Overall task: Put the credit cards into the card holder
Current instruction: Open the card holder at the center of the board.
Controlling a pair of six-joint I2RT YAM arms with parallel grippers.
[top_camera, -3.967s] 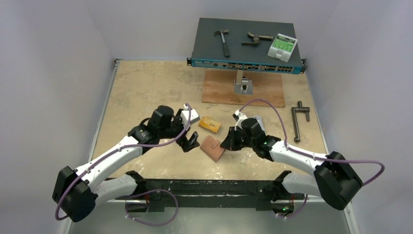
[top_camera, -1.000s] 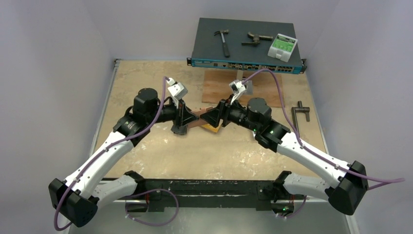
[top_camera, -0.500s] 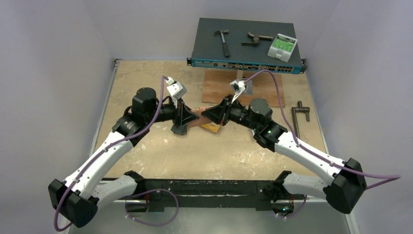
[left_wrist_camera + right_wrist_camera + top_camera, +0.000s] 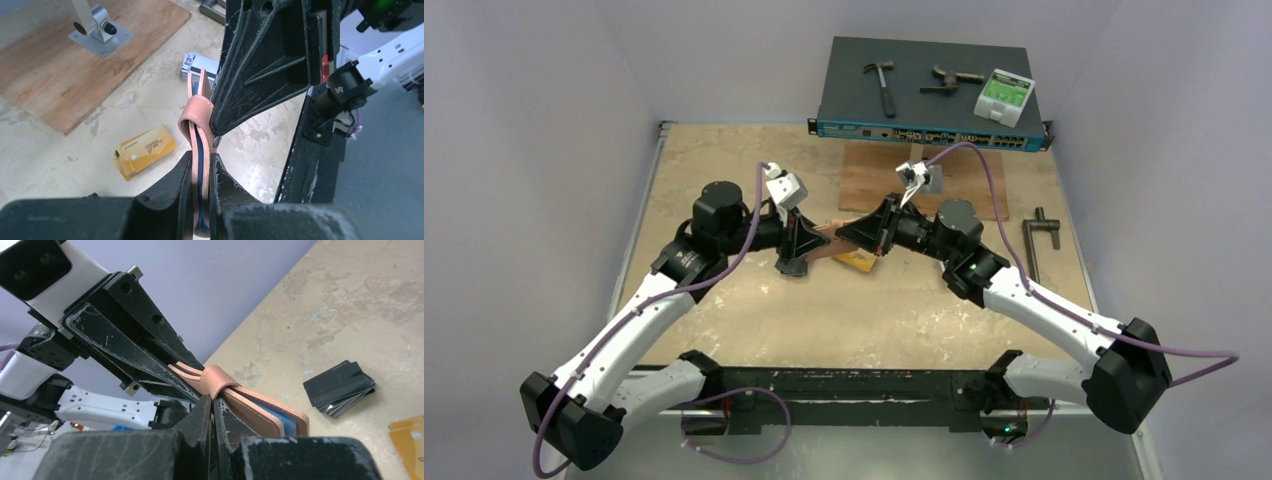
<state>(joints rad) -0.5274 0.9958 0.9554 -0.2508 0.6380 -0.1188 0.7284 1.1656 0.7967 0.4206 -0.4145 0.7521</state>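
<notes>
Over tabletop (image 4: 754,320) middle, in the air: L gripper (image 4: 201,160) clamped nearly shut on card holder (image 4: 265,415), held on edge. R gripper (image 4: 212,407) fully closed, seems pinched on its snap tab (image 4: 217,377). Holder looks light and soft, will flex; grip near spine, pull tab gently. Orange-gold cards (image 4: 145,150) and black cards (image 4: 340,387) lie flat below, mid-tabletop; thin, stiff, prob. slick, so take by an edge.

You are working in a robotics lab cell. Plain lilac-grey walls (image 4: 524,150) box in a beige stone-look desk (image 4: 724,160). Two white-and-black jointed arms, the left arm (image 4: 639,320) and the right arm (image 4: 1044,310), are bolted to a black metal rail (image 4: 844,385) at its near edge, and both trail purple cables (image 4: 984,170). At the back, a steel hammer (image 4: 884,85) lies on a dark rack-mount network switch (image 4: 849,90).
</notes>
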